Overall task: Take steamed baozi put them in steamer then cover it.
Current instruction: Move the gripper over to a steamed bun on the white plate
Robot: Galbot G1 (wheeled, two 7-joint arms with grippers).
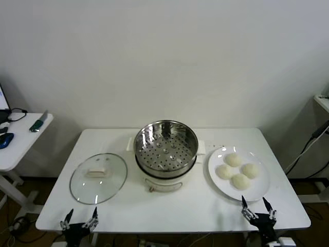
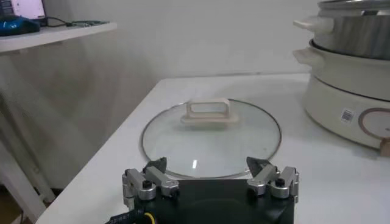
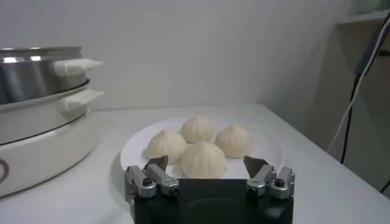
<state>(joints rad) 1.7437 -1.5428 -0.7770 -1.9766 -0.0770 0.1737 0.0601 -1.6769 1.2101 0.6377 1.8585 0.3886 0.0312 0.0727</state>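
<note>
Four steamed baozi sit on a white plate at the steamer's three o'clock; the cover lies flat at its nine o'clock. Both the left gripper and right gripper hover at the table's six o'clock edge, fingers spread wide, holding nothing.

Both arms sit low at the near edge. The left gripper and the right gripper point forward, fingers spread wide, nothing between them.
</note>
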